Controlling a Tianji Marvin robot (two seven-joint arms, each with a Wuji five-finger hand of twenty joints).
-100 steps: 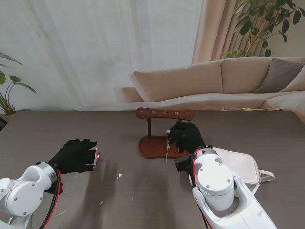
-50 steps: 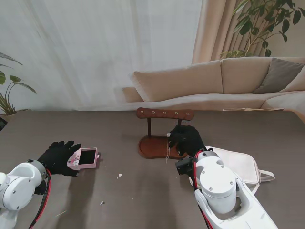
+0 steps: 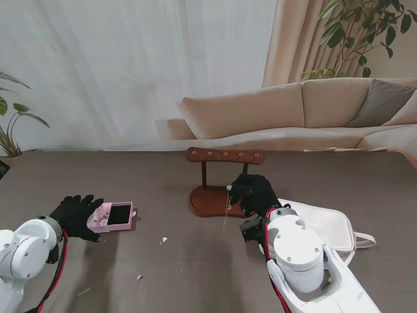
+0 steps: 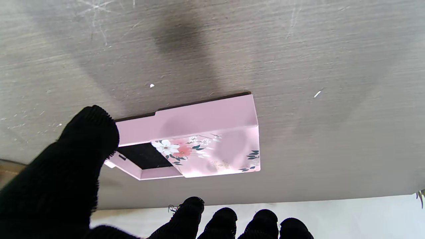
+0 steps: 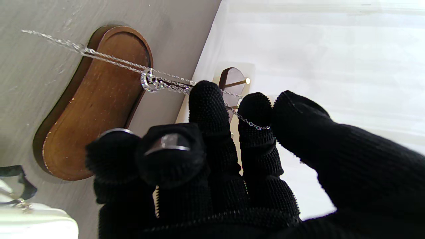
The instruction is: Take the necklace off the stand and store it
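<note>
Right hand (image 3: 254,193) pinched on the necklace (image 5: 149,79) — chain hangs from its fingertips in front of the wooden stand (image 3: 218,195), mid-table. Left hand (image 3: 75,215) near the table's (image 3: 195,261) left edge, fingers apart, just beside the open pink box (image 3: 114,216) — holding nothing.

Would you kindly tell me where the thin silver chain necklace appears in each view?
Stand view: thin silver chain necklace hangs from the right hand, before the brown wooden stand.
Left wrist view: absent.
Right wrist view: necklace pinched, stretched across.
Shared landmark: stand's base.
</note>
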